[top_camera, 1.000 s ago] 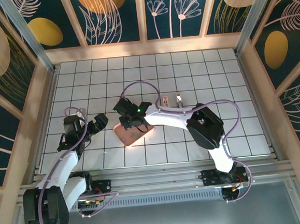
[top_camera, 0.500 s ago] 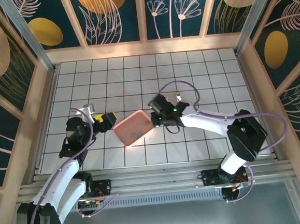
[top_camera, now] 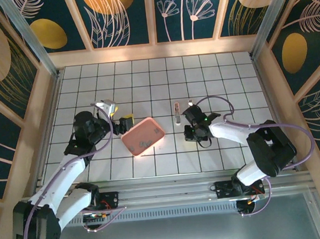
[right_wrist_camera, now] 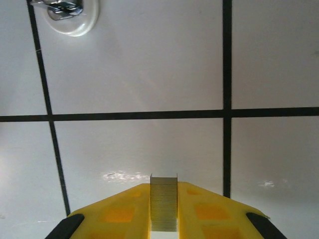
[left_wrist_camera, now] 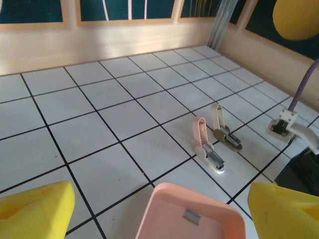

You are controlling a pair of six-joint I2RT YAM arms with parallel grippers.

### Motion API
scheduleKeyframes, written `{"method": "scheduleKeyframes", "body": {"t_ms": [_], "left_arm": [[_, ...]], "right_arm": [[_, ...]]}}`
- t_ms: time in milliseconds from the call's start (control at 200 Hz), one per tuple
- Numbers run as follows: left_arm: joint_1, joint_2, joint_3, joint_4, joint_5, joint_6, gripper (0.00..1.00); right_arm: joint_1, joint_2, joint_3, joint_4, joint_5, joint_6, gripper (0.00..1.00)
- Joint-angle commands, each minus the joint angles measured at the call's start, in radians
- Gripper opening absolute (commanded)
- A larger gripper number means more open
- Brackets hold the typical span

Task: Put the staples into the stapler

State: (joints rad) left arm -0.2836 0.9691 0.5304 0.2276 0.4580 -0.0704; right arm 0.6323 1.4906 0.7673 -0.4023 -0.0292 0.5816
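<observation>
My right gripper [right_wrist_camera: 163,226] is shut on a strip of grey staples [right_wrist_camera: 163,204] that stands upright between its yellow fingers, just above the tiles. The white rounded base of the stapler [right_wrist_camera: 65,15] lies ahead and to the left of it. From the left wrist this stapler [left_wrist_camera: 205,144] lies hinged open, pink lid up and metal channel bare. In the top view it [top_camera: 176,111] is just left of my right gripper [top_camera: 190,132]. My left gripper [left_wrist_camera: 160,199] stands open at the left edge of the pink tray [left_wrist_camera: 164,209]. Another strip of staples [left_wrist_camera: 191,216] lies in the tray.
A second, cream-coloured mini stapler [left_wrist_camera: 223,130] lies open just beyond the pink one, also seen from above [top_camera: 191,103]. The pink tray [top_camera: 155,132] sits between the arms. Wooden walls [top_camera: 154,50] ring the tiled floor. The right arm's purple cable [top_camera: 219,99] loops above it.
My right gripper has swung right from over the tray to beside the staplers, carrying the staple strip. My left gripper has advanced right to the tray's left edge.
</observation>
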Motion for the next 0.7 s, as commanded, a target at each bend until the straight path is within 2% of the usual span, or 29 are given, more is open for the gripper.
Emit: {"method": "scheduleKeyframes", "body": {"t_ms": [0,160,460,696], "left_arm": [[-0.004,0.029,0.016,0.010,0.040,0.089,0.91],[-0.004,0.015,-0.025,0.076,0.045,0.041,0.94],[-0.004,0.005,-0.034,0.083,0.045,-0.005,0.99],[-0.004,-0.003,-0.038,0.073,0.044,0.015,0.99]], "right_arm": [[-0.019,-0.007,-0.015,0.015,-0.023,-0.035,0.20],[-0.020,0.010,-0.020,-0.016,-0.015,-0.045,0.21],[-0.020,0.031,-0.011,-0.047,-0.013,-0.061,0.24],[-0.021,0.022,0.042,-0.112,-0.005,-0.056,0.33]]}}
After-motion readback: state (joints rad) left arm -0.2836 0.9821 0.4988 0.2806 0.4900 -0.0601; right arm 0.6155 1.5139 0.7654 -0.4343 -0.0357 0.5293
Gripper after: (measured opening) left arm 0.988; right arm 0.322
